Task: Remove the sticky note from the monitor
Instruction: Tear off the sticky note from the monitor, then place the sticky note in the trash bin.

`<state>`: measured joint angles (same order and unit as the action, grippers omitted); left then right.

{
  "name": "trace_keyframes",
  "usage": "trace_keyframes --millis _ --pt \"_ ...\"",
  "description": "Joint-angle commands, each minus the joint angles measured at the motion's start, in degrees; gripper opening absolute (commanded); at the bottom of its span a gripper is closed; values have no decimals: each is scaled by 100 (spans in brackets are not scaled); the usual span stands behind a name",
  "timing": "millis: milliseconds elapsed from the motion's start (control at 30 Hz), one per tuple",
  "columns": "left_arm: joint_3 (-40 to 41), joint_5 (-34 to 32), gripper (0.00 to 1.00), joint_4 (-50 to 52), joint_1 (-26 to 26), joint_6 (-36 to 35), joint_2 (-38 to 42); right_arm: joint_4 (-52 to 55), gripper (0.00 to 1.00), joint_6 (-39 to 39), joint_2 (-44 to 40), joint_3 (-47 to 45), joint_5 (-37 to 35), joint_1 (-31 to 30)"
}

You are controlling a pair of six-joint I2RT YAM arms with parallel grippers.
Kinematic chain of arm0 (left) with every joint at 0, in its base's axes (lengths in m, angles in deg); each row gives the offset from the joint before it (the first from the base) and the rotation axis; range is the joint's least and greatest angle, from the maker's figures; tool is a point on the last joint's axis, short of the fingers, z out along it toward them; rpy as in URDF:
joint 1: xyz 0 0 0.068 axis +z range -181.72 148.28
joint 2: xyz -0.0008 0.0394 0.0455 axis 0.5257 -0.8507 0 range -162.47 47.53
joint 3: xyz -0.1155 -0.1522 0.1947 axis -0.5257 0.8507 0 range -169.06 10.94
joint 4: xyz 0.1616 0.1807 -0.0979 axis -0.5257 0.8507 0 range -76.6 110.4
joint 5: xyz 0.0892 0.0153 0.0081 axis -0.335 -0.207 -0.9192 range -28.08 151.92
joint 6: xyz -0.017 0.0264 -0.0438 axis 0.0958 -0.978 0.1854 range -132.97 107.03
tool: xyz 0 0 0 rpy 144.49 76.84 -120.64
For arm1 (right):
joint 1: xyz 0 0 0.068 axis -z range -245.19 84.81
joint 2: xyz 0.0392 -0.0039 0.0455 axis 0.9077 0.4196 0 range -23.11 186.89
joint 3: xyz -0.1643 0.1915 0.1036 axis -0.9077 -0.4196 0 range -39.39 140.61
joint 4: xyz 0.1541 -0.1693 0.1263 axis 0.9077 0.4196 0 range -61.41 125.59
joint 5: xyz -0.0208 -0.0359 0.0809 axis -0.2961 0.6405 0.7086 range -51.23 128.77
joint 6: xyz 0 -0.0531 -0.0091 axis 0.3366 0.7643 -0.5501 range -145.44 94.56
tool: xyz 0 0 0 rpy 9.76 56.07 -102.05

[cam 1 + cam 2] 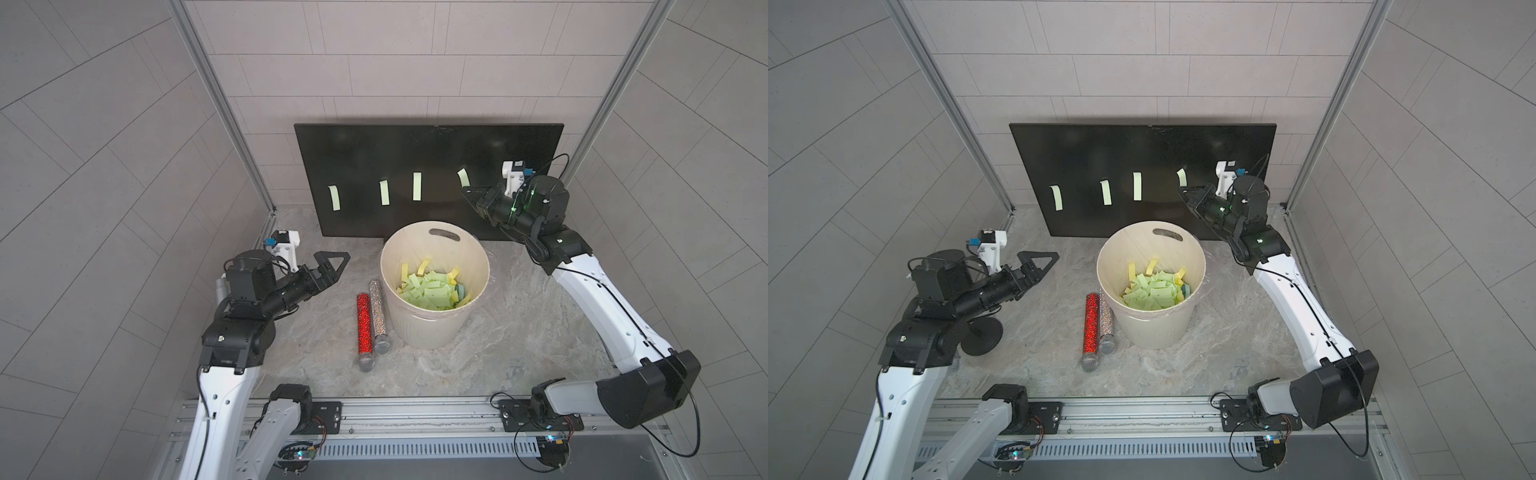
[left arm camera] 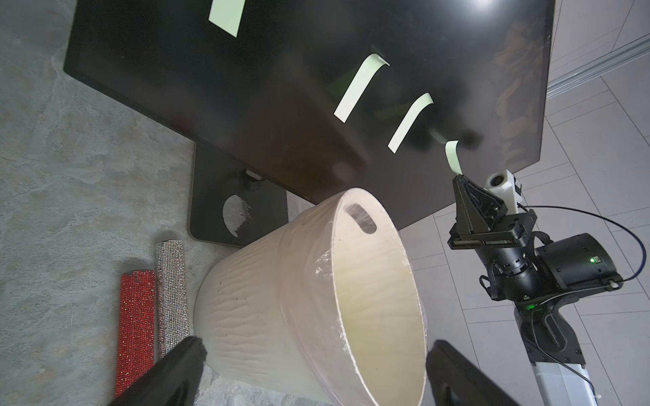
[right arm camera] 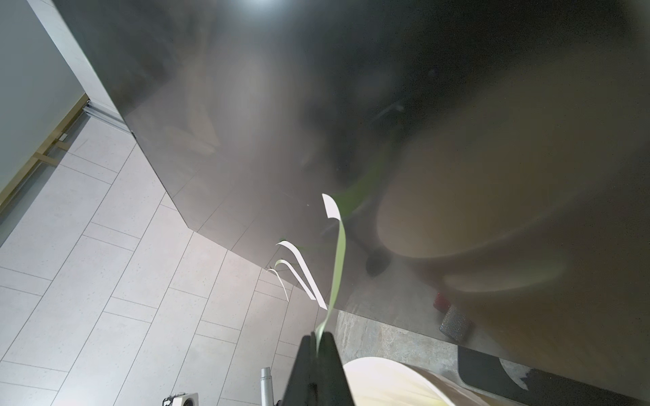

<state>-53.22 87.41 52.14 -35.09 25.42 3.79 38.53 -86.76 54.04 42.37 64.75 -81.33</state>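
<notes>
The black monitor (image 1: pixel 428 158) (image 1: pixel 1142 153) stands in front of the back wall, with several pale green sticky notes on its face. My right gripper (image 1: pixel 467 190) (image 1: pixel 1182 190) (image 3: pixel 318 339) is shut on the lower end of the rightmost sticky note (image 1: pixel 463 178) (image 1: pixel 1181 176) (image 3: pixel 339 260). The note's upper end still clings to the screen, and it bows outward in the left wrist view (image 2: pixel 453 156). Three other notes (image 1: pixel 333 198) (image 1: pixel 385 192) (image 1: pixel 417 186) hang further left. My left gripper (image 1: pixel 338 259) (image 1: pixel 1046 257) (image 2: pixel 314 346) hovers open and empty above the table, left of the bucket.
A cream bucket (image 1: pixel 428 332) (image 2: pixel 246 298) stands in front of the monitor with several loose notes inside. A red glitter microphone (image 1: pixel 363 320) and a silver one (image 1: pixel 378 311) lie beside its left wall. The monitor's dark base plate (image 2: pixel 211 204) rests on the table.
</notes>
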Motion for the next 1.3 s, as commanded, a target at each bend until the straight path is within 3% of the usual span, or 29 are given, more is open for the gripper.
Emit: trace_keyframes --millis 0,767,1267 --pt "5 99 100 -125 10 55 33 107 0 14 -248 -137 38 -45" --pt "-114 370 100 -78 2 283 12 949 0 407 -1468 -549 -21 -454" --pt "-78 511 100 -67 -9 474 22 1274 0 727 -1898 -1237 -702 -1719"
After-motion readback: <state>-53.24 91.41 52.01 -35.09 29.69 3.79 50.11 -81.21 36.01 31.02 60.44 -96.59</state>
